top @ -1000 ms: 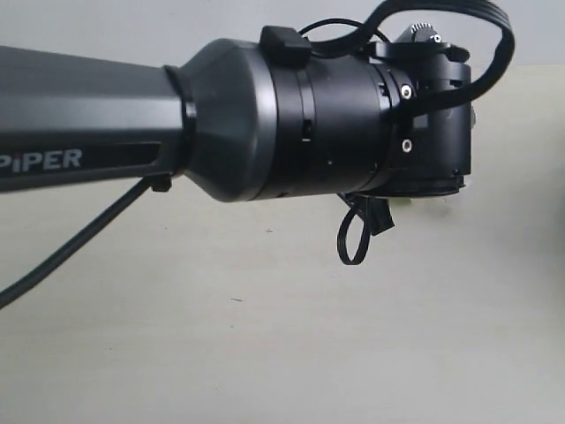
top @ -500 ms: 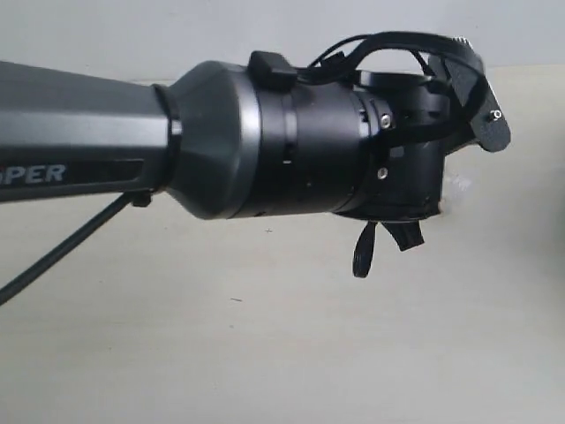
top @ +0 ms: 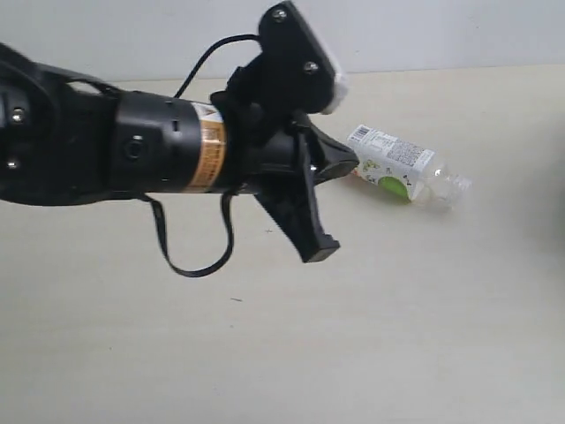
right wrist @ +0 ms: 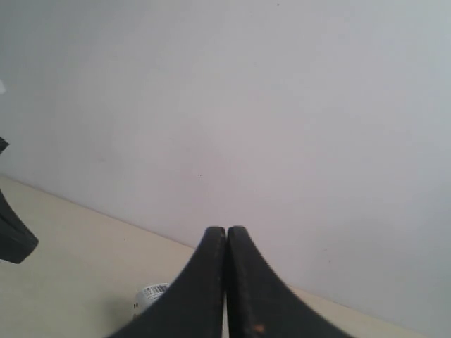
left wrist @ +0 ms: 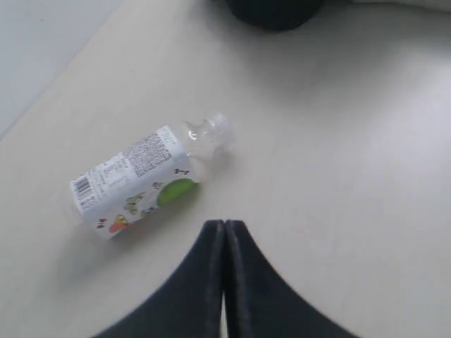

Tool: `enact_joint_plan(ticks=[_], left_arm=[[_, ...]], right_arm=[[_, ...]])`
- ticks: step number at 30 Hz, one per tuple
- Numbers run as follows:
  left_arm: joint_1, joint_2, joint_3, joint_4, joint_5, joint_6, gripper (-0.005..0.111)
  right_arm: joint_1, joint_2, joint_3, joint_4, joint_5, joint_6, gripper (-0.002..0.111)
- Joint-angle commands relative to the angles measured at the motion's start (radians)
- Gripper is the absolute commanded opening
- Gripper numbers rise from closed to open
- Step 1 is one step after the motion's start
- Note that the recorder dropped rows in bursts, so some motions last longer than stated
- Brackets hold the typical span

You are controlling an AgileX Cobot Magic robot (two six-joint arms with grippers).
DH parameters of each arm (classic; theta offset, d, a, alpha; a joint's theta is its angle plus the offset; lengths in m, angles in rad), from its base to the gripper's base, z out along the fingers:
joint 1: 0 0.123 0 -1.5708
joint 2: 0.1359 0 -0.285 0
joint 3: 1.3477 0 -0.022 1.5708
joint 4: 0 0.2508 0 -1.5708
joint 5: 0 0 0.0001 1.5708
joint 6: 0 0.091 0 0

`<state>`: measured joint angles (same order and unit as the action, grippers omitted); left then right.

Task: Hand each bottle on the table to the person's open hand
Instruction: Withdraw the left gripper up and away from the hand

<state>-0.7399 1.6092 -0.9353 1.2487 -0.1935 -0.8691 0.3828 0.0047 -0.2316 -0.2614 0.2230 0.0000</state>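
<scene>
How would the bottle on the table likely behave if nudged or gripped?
The bottle lies on its side, so a sideways nudge would probably roll it across the table. Its clear neck shows no obvious liquid, so it is likely light, and the plastic may dent when squeezed.

Clear white-and-green-labelled bottle (top: 397,166) on its side on the cream table (top: 397,336)

The bottle (top: 402,166) is clear, glossy plastic with a smooth printed label. The table (top: 397,336) looks matt and smooth. The left gripper (left wrist: 225,227) is matt black plastic.
</scene>
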Motion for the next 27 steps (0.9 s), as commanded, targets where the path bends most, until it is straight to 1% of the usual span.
enact_joint_plan(ticks=[1,3,6,9,12,14,18,21,23,27], left_arm=[[0.131,-0.040,0.112,-0.050,-0.294,0.117,0.000],[0.188,-0.046,0.150,-0.114,-0.403,0.221,0.000],[0.286,-0.046,0.210,-0.265,-0.575,0.363,0.000],[0.384,-0.046,0.271,-0.362,-0.784,0.456,0.000],[0.456,-0.046,0.293,-0.374,-0.965,0.482,0.000],[0.480,-0.046,0.291,-0.388,-1.022,0.506,0.000],[0.485,-0.046,0.278,-0.396,-1.028,0.583,0.000],[0.485,-0.046,0.278,-0.391,-1.028,0.583,0.000],[0.485,-0.046,0.278,-0.359,-1.028,0.583,0.000],[0.485,-0.062,0.278,-0.277,-0.936,0.559,0.000]], right_arm=[[0.001,-0.005,0.004,-0.001,-0.004,0.000,0.000],[0.001,-0.005,0.004,-0.001,-0.004,0.000,0.000],[0.001,-0.005,0.004,-0.001,-0.004,0.000,0.000],[0.001,-0.005,0.004,-0.001,-0.004,0.000,0.000],[0.001,-0.005,0.004,-0.001,-0.004,0.000,0.000],[0.001,-0.005,0.004,-0.001,-0.004,0.000,0.000],[0.001,-0.005,0.004,-0.001,-0.004,0.000,0.000],[0.001,-0.005,0.004,-0.001,-0.004,0.000,0.000],[0.001,-0.005,0.004,-0.001,-0.004,0.000,0.000],[0.001,-0.005,0.004,-0.001,-0.004,0.000,0.000]])
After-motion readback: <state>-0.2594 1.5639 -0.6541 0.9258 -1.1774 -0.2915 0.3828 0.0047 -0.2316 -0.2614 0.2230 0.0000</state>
